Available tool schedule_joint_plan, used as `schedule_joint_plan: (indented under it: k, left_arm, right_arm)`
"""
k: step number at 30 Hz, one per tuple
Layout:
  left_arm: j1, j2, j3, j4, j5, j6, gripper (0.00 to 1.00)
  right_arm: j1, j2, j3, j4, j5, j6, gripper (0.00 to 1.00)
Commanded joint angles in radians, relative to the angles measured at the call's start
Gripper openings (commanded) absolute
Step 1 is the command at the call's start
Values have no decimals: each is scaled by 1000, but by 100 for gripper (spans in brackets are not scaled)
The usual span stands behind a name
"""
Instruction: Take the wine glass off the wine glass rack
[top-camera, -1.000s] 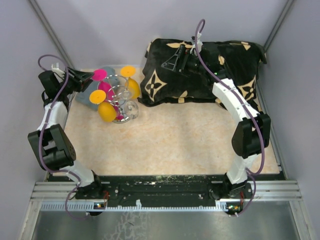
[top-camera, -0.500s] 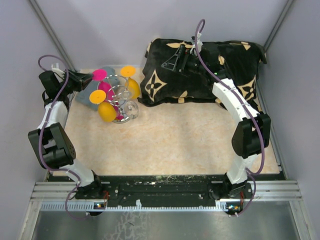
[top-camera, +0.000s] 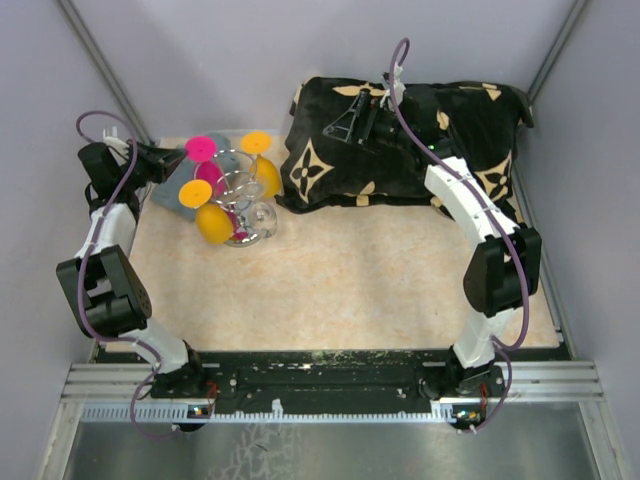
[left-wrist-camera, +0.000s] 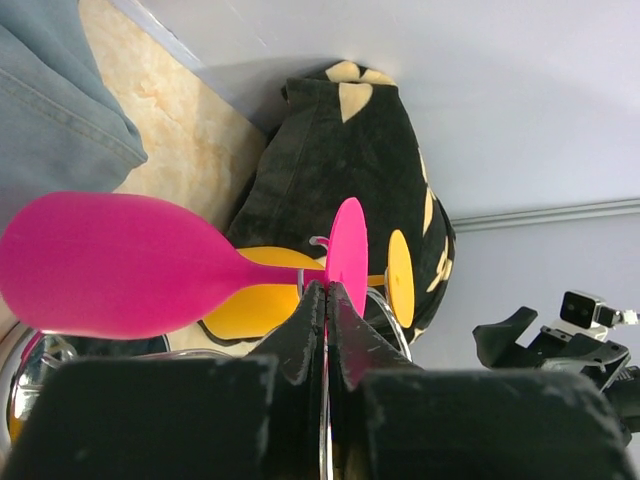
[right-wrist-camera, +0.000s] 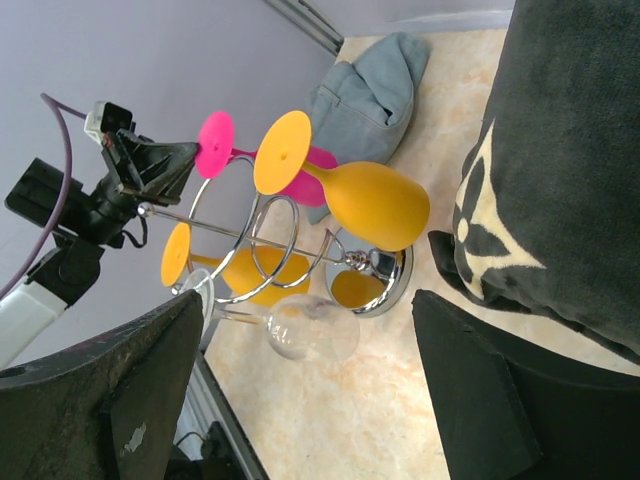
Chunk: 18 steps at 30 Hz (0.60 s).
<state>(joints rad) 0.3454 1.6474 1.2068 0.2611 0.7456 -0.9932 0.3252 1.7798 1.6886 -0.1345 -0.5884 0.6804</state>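
Observation:
The chrome wine glass rack (top-camera: 237, 188) stands at the back left, carrying a pink wine glass (left-wrist-camera: 110, 265), two orange ones (right-wrist-camera: 375, 205) and a clear one (right-wrist-camera: 310, 330), all hanging bowl down. My left gripper (top-camera: 178, 157) is at the rack's left side, shut on the thin pink foot (left-wrist-camera: 347, 245) of the pink glass; the disc sits edge-on between the fingertips. That grip also shows in the right wrist view, on the pink foot (right-wrist-camera: 214, 145). My right gripper (top-camera: 352, 118) hovers open over the black pillow, with nothing between its fingers.
A black pillow with cream flower prints (top-camera: 400, 140) fills the back right. A grey-blue cloth (top-camera: 170, 195) lies under and behind the rack. The rack's round shiny base (right-wrist-camera: 385, 280) rests on the beige mat (top-camera: 350, 270). Grey walls close in the back and both sides.
My left gripper's jaws have closed onto the pink glass's foot. The right arm has stayed still.

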Motion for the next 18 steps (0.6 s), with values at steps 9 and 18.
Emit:
schedule_joint_plan:
  k: [9, 18]
  left_arm:
    - [6, -24, -60, 103, 25, -84, 0]
    - [22, -45, -57, 105, 23, -130, 0]
  right_arm:
    - [4, -34, 2, 33, 2, -26, 85]
    - [5, -35, -5, 23, 3, -38, 85]
